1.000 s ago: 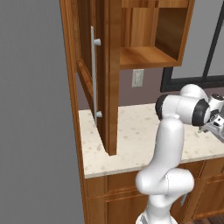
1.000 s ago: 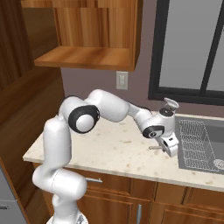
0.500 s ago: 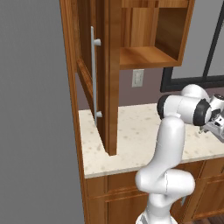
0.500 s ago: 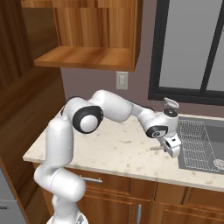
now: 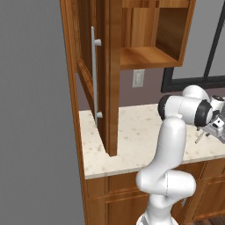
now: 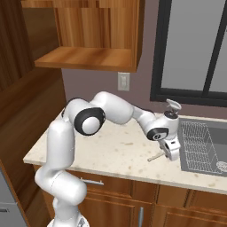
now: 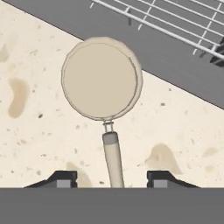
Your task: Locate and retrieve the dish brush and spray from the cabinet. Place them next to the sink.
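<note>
Apparently, dish brush (image 7: 101, 83) lies on speckled counter (image 7: 39, 144) beside sink (image 7: 175, 48).

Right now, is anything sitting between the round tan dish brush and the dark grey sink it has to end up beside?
Nothing visible. The round tan dish brush with its wooden handle lies on the beige speckled counter, its head close to the dark grey metal sink's rim. The gripper straddles the handle with its jaws apart.
</note>
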